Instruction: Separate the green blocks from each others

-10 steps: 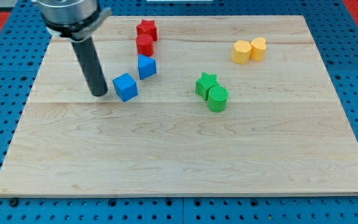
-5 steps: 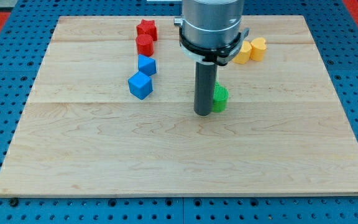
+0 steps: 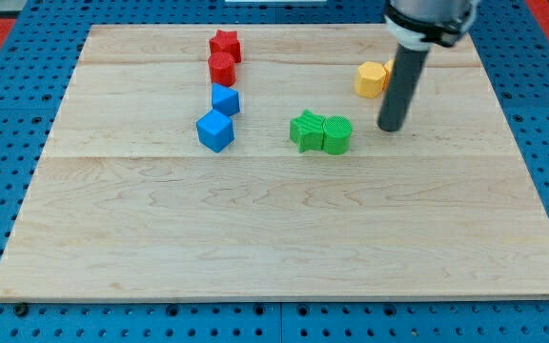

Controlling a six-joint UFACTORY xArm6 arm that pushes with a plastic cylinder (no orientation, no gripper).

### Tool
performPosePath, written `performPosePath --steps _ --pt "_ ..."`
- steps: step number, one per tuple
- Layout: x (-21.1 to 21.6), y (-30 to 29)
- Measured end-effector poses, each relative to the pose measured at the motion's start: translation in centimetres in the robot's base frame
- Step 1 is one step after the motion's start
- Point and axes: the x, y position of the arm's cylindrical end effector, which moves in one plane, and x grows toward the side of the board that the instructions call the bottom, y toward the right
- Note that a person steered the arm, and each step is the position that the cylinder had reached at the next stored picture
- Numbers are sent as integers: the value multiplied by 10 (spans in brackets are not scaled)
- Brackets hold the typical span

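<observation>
No gripper fitted: my tip (image 3: 390, 129) rests on the surface (image 3: 255, 248). Green cylinder (image 3: 336, 134) lies just to its left, touching green star (image 3: 305, 130); yellow block (image 3: 371, 79) sits above-left.

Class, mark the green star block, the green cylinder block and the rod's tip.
green star block (image 3: 305, 130), camera view, its top face
green cylinder block (image 3: 336, 134), camera view, its ridged top
my tip (image 3: 389, 128), camera view, the rod's very end, right of the cylinder
</observation>
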Motion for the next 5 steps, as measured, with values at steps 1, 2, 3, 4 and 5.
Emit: performPosePath --steps 1,2,3,4,5 --pt "-9 -82" --pt "5 -92" --pt "6 -74" --pt "11 -39" --pt "-9 -7"
